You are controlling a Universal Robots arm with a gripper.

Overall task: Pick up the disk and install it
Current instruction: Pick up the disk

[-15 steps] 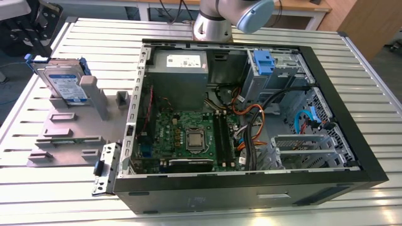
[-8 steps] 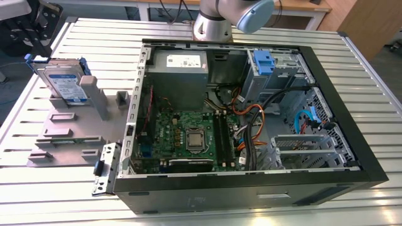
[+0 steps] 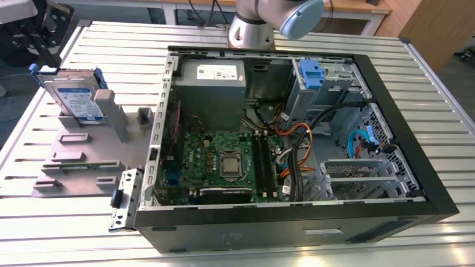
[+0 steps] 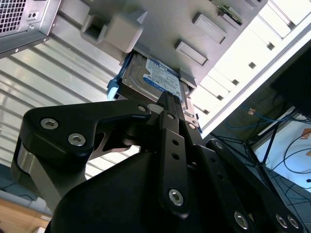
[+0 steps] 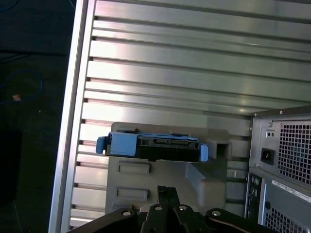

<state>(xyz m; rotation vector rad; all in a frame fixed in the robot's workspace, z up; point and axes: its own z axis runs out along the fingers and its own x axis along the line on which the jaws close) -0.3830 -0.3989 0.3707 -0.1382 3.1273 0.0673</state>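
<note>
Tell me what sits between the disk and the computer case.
In the exterior view, upright posts of the grey fixture stand between the disk and the computer case, on the slatted table.

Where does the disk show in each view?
Exterior view: the disk stands upright in a grey stand, at the exterior view's left.
Second wrist view: its labelled face, against the stand.
First wrist view: edge-on, in the stand.
Shared landmark: the grey stand.
</note>
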